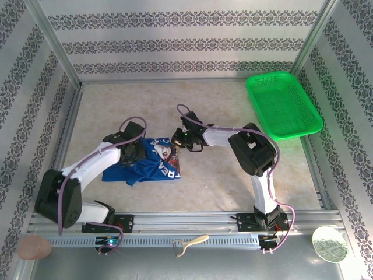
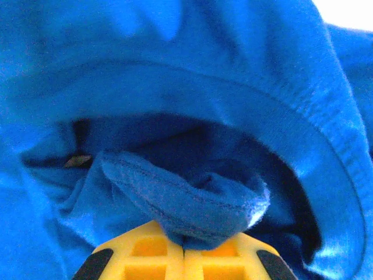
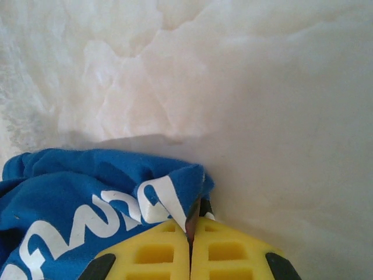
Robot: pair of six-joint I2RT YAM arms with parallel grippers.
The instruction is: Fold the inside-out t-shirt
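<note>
Our left claw (image 2: 183, 251) has its jaws pressed together on a rolled blue hem of the t-shirt (image 2: 192, 198), which bunches just ahead of its tips and all around them. Our right claw (image 3: 190, 228) pinches a lettered edge, with the rest of the cloth lying to its left. The shirt sits crumpled between the two claws on a pale marbled table (image 1: 221, 99), with patterned walls (image 1: 175, 41) around it and a green basket (image 1: 284, 105) well beyond the right claw. From above, our left arm covers part of the shirt, and we can read only some of the lettering.

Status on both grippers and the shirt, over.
Left gripper shut on t-shirt hem fold. Right gripper shut on its lettered edge. Bunched on table, not yet folded. Green basket far right, out of the way.
</note>
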